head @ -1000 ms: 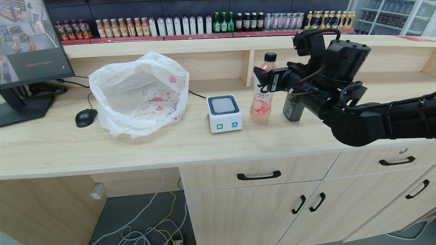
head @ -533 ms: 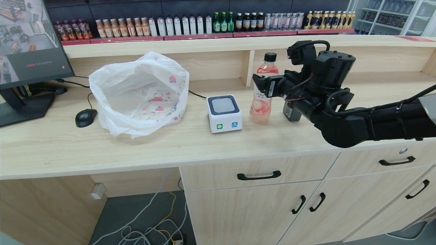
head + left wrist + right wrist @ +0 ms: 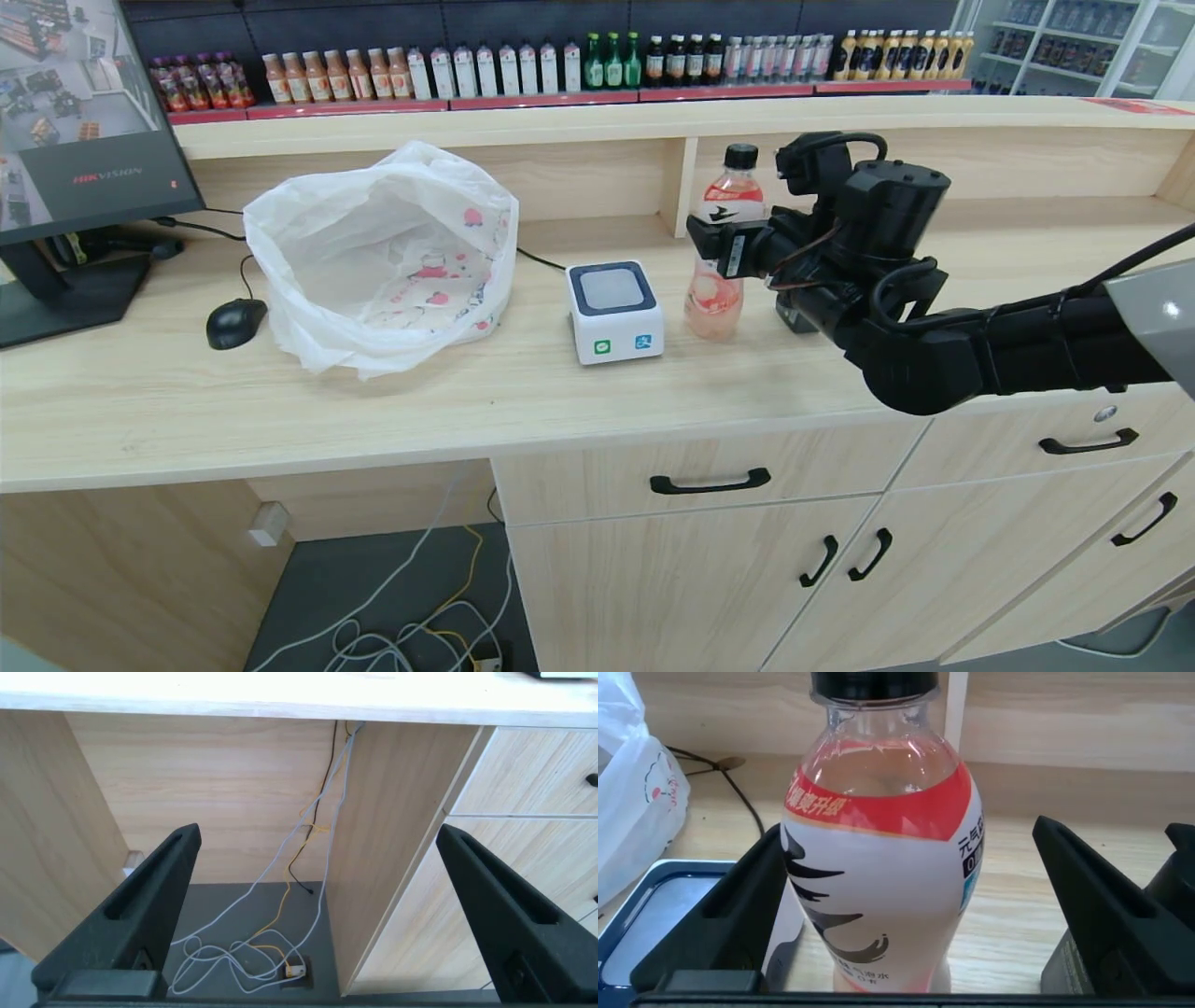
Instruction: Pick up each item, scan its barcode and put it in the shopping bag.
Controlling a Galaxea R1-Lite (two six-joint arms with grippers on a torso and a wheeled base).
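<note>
Right wrist view: the right gripper [image 3: 908,831] is spread open astride the upright pink drink bottle [image 3: 878,887] (on the counter [image 3: 1018,891] just beside the scanner [image 3: 663,915]), placed, I judge, to clamp its body.

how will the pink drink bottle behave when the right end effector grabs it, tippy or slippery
The bottle stands tall and narrow on the counter, so a sideways nudge could probably tip it. It looks filled to the shoulder, so it is likely fairly heavy for its size. Its glossy label wrap may be somewhat slippery in the right end effector.
</note>
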